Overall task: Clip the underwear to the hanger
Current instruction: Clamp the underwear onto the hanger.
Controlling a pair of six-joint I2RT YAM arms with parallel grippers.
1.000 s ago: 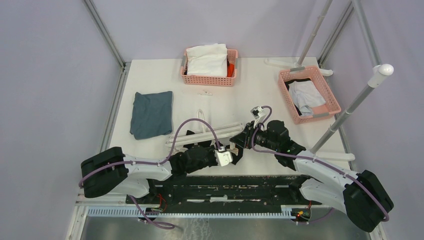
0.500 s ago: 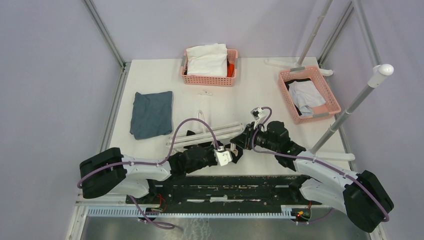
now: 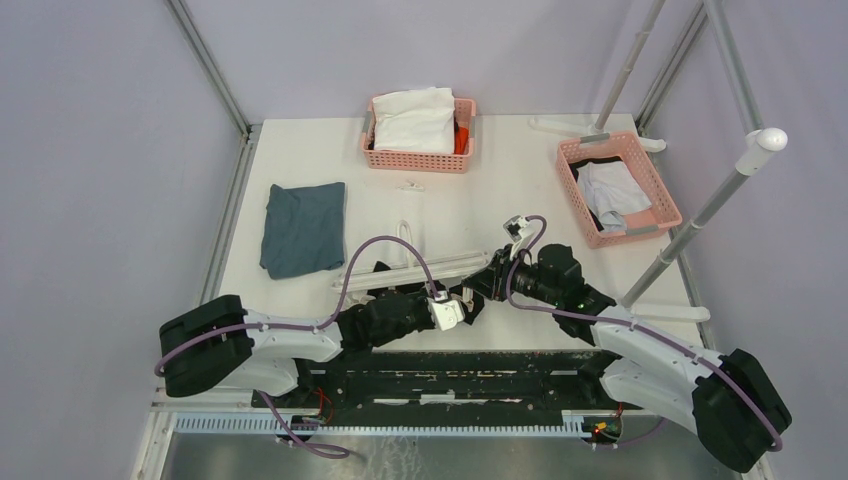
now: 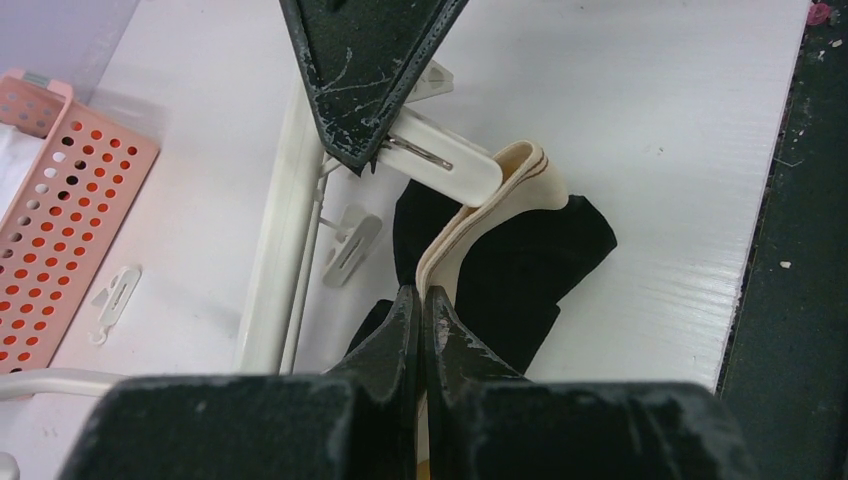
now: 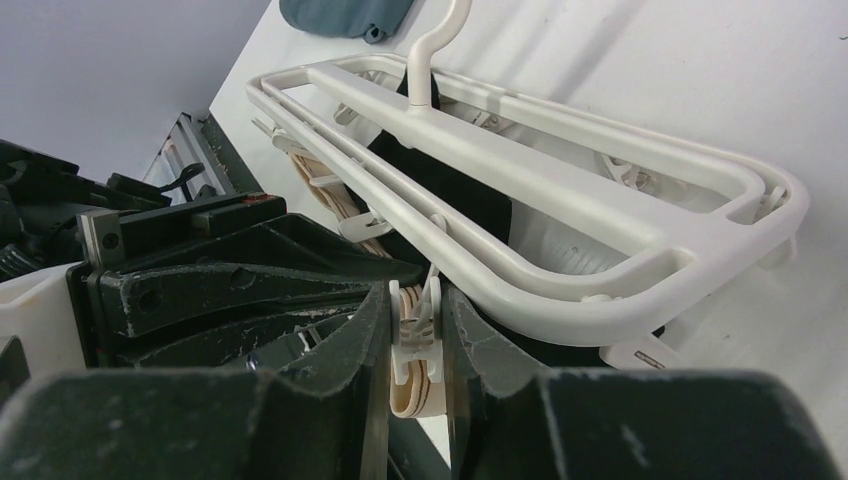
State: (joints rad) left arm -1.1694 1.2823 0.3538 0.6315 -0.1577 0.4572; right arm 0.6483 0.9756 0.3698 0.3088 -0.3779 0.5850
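Note:
The white hanger (image 3: pixel 405 268) lies mid-table with its right end raised; its frame and hook fill the right wrist view (image 5: pixel 560 190). The black underwear (image 4: pixel 520 270) with a beige waistband (image 4: pixel 500 195) lies under the hanger's near rail (image 4: pixel 285 230). My left gripper (image 4: pixel 421 295) is shut on the waistband and holds it raised. My right gripper (image 5: pixel 415 300) is shut on a white hanger clip (image 5: pixel 417 335), with the waistband fold (image 5: pixel 415 390) sitting between the clip's jaws. In the top view the two grippers, left (image 3: pixel 462 305) and right (image 3: pixel 480 287), meet at the hanger's right end.
A pink basket (image 3: pixel 375 155) with a white garment stands at the back, and a second pink basket (image 3: pixel 640 225) at the right. A folded blue-grey cloth (image 3: pixel 303 227) lies at the left. A loose clip (image 3: pixel 410 186) lies behind the hanger. A slanted metal pole (image 3: pixel 700 215) stands at the right.
The right arm has edged slightly to the right. Both grips are unchanged, and the hanger has shifted slightly to the right.

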